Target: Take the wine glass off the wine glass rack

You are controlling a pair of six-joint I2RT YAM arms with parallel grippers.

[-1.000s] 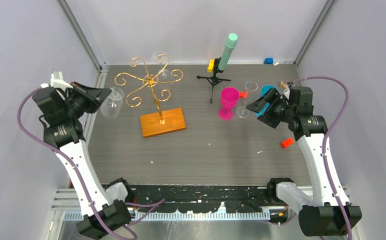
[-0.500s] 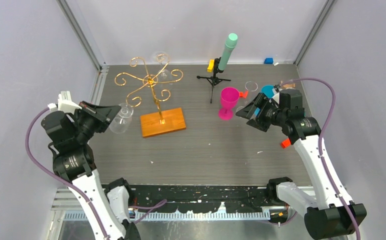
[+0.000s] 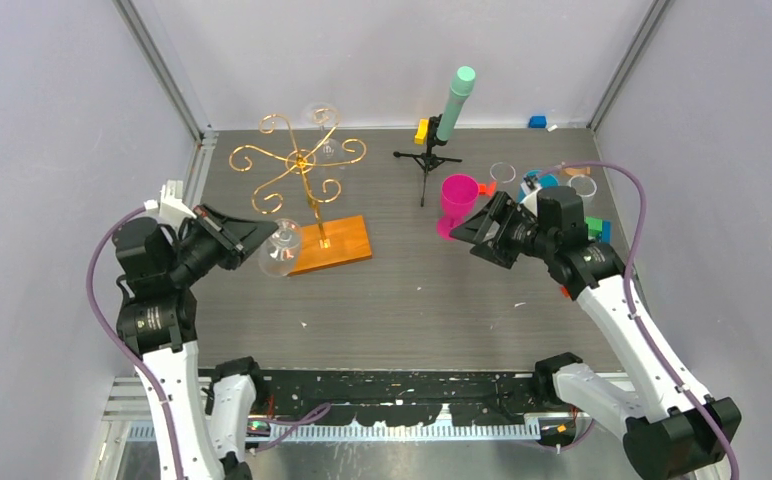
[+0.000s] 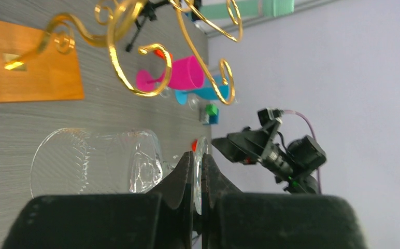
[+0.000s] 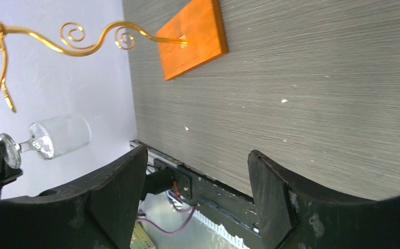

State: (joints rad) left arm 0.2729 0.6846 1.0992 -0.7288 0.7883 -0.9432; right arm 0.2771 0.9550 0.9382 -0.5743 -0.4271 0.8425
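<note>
Left jaws tight on wine glass (image 3: 280,251)

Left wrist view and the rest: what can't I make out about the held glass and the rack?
Left wrist: the foot of the wine glass, mostly hidden between the shut fingers of the left gripper.
Top: a faint clear glass on the far side of the wine glass rack, too transparent to see how it hangs.
Top: the pink cup, its lower part hidden behind the right gripper.

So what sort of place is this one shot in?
Probably a lab test cell for robots, not a real kitchen: plain walls on aluminium frame posts box in a grey table, with a left arm and right arm bolted at its near edge.
</note>
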